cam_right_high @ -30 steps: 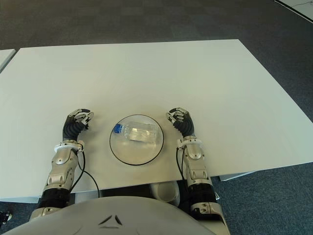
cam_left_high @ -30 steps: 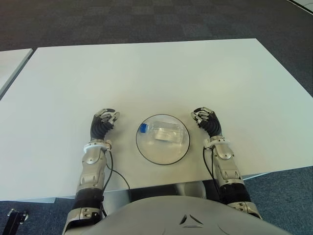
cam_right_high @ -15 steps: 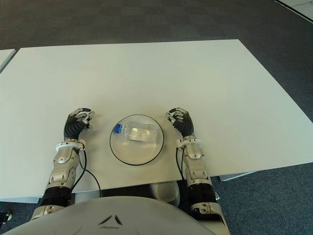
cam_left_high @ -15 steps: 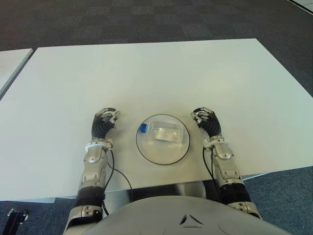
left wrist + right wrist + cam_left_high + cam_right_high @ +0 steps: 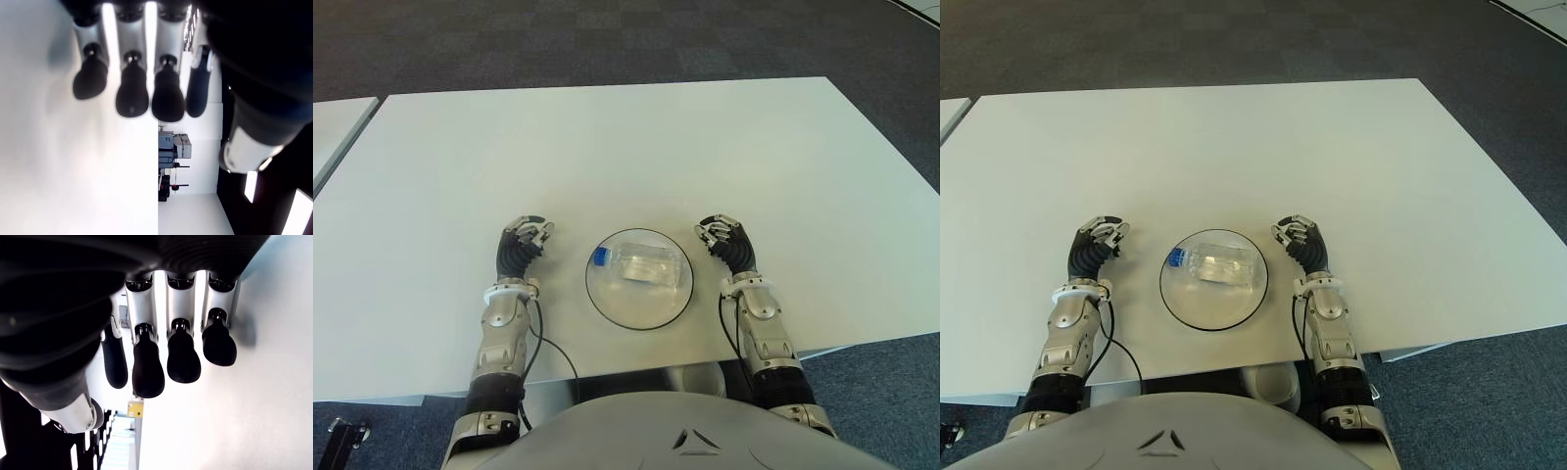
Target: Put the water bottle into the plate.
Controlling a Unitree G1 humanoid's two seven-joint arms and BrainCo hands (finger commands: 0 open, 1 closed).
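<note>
Both hands flank the plate (image 5: 640,305), the left hand (image 5: 521,247) and right hand (image 5: 726,243) loosely curled and holding nothing, while the water bottle (image 5: 638,263) lies inside it, blue cap toward the left hand, long axis running between them.

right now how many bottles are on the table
1. The bottle lies on its side in the plate, between the left hand and right hand. Nothing seems hidden.
</note>
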